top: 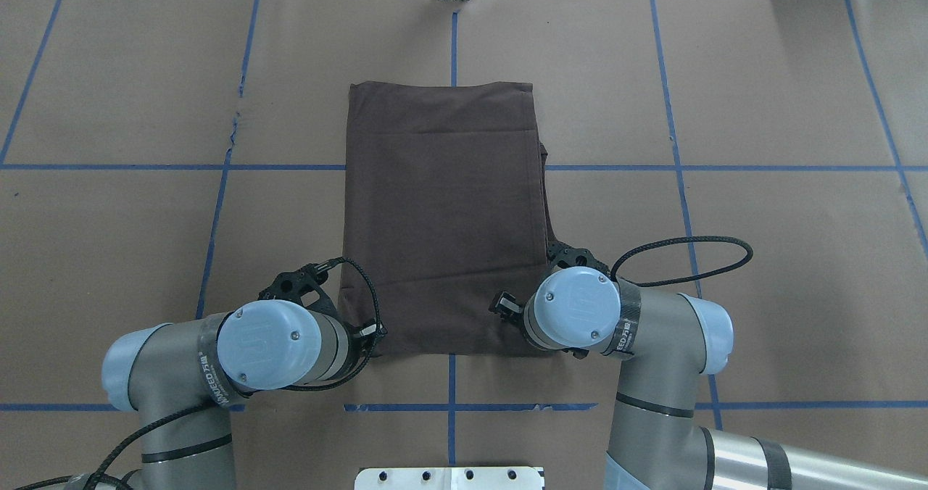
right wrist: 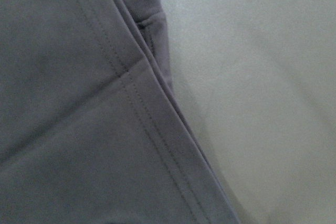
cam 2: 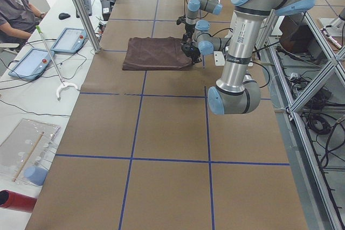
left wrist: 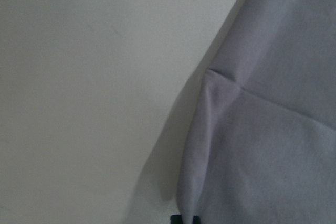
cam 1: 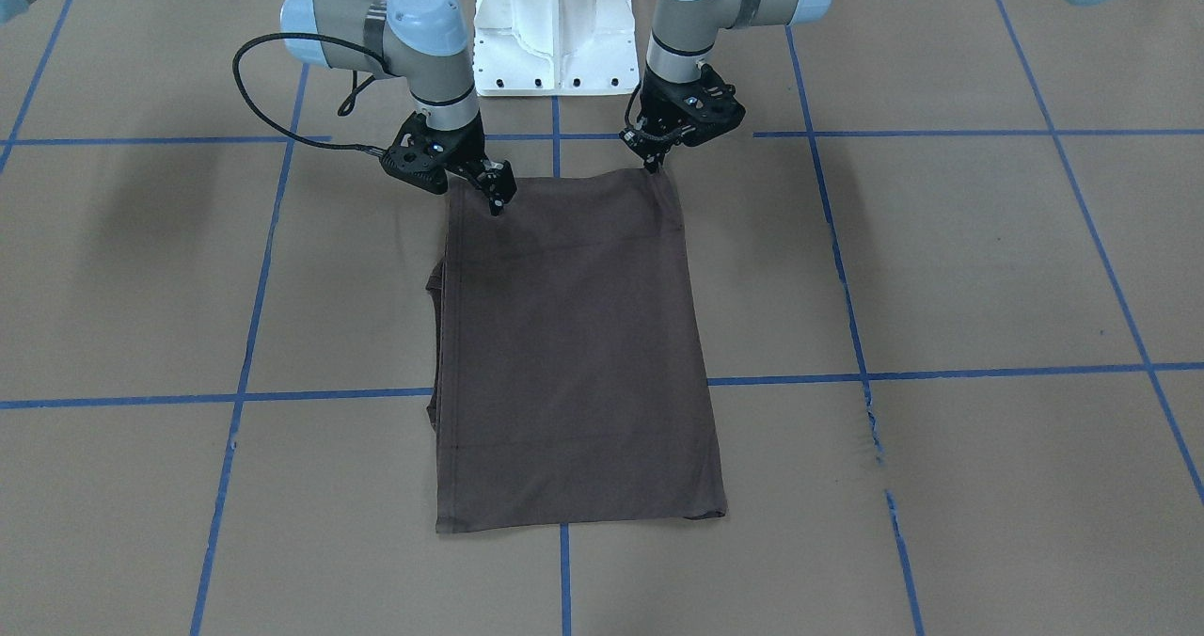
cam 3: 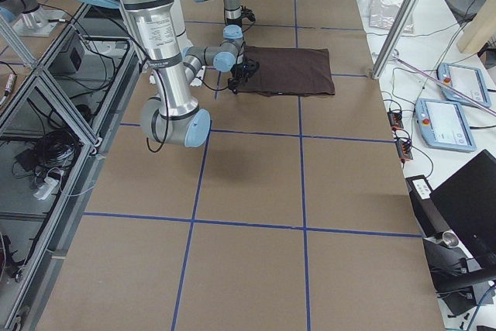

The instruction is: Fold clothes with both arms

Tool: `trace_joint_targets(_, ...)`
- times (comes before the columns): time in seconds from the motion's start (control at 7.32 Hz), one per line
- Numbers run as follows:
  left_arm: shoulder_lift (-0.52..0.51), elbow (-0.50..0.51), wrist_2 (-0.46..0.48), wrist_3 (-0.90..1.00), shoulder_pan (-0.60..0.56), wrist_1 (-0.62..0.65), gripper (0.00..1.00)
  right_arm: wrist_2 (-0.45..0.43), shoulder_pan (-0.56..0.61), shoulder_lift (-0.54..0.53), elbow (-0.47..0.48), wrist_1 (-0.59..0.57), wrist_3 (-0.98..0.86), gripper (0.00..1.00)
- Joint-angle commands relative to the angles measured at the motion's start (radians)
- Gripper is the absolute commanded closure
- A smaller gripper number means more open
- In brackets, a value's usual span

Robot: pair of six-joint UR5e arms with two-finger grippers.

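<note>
Thin brown-grey T-shirt (cam 1: pixel 574 354), folded flat mid-way across the table (cam 1: pixel 941 269) with one end toward its robot-side edge, risks skewing: left gripper (cam 1: pixel 653 164) pinches only a corner tip, right gripper (cam 1: pixel 497 201) closure cannot be told, so an uneven lift would drag the layers apart.

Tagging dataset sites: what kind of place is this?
Probably a robotics lab's data-collection cell: blue-taped grid table, aluminium framing post, teach pendants on the side bench.

Bright, even overhead light in the exterior views, sharp, with only soft faint shadows on the worktop (cam 1: pixel 941 269). The overhead view's top strip is blown out. Side views bend at the edges. Both wrist views are dim and soft, and the T-shirt (left wrist: pixel 273 129) looks washed-out bluish-grey.
</note>
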Motion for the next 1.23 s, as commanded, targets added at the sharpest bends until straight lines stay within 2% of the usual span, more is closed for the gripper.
trace_joint_targets(0.0,0.000,0.000,-0.001,0.000,0.000,0.000,1.00,0.000,0.000,0.001,-0.001,-0.003,0.000,0.01)
trace_joint_targets(0.27,0.000,0.000,0.000,0.000,0.000,0.000,1.00,0.000,0.000,0.001,-0.001,-0.006,-0.003,0.48)
trace_joint_targets(0.55,0.000,0.000,-0.001,0.000,0.000,0.000,1.00,0.001,0.003,0.001,0.001,-0.007,-0.008,0.73)
trace_joint_targets(0.82,0.000,0.000,0.000,0.000,0.000,0.000,1.00,0.003,0.008,0.002,0.002,-0.009,-0.008,0.85)
trace_joint_targets(1.09,0.000,0.000,0.000,0.000,0.000,0.000,1.00,0.004,0.014,0.009,0.002,-0.012,-0.010,0.86)
